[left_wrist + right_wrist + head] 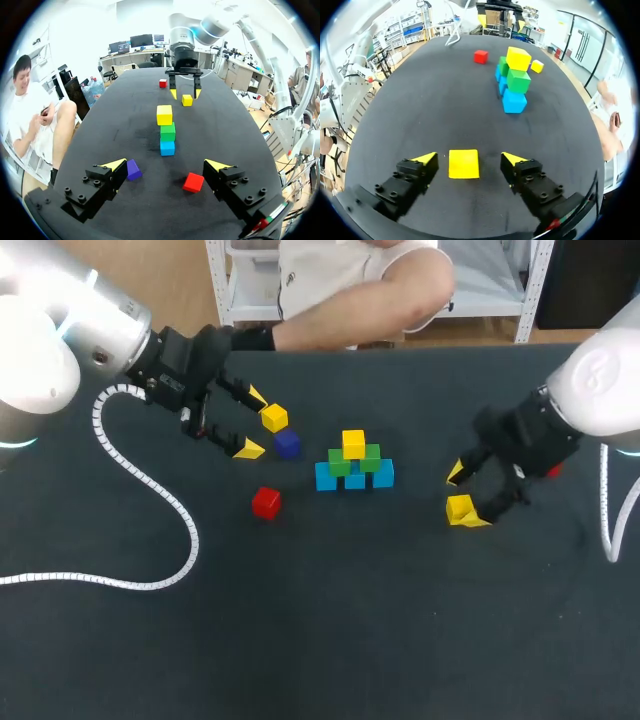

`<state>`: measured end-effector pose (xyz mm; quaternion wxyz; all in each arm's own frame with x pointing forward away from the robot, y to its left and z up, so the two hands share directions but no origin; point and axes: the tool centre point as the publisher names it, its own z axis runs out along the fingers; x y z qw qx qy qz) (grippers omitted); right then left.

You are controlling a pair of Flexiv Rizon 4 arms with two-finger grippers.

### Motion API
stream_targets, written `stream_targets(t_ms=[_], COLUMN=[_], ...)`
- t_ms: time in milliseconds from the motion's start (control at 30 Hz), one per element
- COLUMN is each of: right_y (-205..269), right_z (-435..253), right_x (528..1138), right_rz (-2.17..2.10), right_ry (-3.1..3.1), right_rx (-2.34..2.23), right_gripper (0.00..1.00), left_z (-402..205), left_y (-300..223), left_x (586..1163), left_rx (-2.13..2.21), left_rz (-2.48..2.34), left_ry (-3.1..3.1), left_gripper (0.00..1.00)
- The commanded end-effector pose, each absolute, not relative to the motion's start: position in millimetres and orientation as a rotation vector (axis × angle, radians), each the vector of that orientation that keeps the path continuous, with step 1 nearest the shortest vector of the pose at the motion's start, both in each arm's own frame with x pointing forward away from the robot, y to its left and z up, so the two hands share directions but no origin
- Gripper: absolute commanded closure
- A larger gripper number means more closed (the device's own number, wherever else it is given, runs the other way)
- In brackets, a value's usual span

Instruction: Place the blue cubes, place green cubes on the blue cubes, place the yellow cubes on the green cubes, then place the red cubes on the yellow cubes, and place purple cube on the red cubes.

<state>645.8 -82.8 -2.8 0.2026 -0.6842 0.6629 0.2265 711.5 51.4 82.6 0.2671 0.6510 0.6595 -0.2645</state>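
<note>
At the table's middle stands a stack: blue cubes (pixel 355 478), green cubes (pixel 356 461) on them, and one yellow cube (pixel 353 443) on top. My right gripper (pixel 466 496) is open, right of the stack. A second yellow cube (pixel 464 163) lies on the table between its fingers, with a gap on each side. My left gripper (pixel 252 422) is open, left of the stack. A third yellow cube (pixel 273 418) lies near its far fingertip. Close by are the purple cube (pixel 132 169) and a red cube (pixel 193 182), both on the table.
Another red cube (pixel 163 83) lies behind my right gripper, mostly hidden by the arm in the head view. A white coiled cable (pixel 150 490) from my left arm snakes over the table's left part.
</note>
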Motion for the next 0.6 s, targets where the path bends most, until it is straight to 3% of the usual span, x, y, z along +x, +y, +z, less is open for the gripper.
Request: stream_targets(t_ms=[33, 433, 500, 600], right_y=[-88, -89, -89, -89], right_z=[-3, -11, -13, -15], right_x=[645, 650, 651, 651], right_rz=[0.634, 0.668, 0.683, 0.697], right_ry=[1.852, 1.852, 1.851, 1.847], right_rx=[-1.896, -1.894, -1.893, -1.901], right_gripper=[0.0, 0.0, 0.11, 0.18], left_z=[82, 82, 82, 82], left_y=[52, 52, 52, 52], left_x=[714, 714, 714, 714], left_rx=[1.761, 1.761, 1.761, 1.761], left_rz=[-0.718, -0.718, -0.718, -0.718], left_ry=[1.78, 1.78, 1.78, 1.78], left_gripper=[0.0, 0.0, 0.0, 0.0])
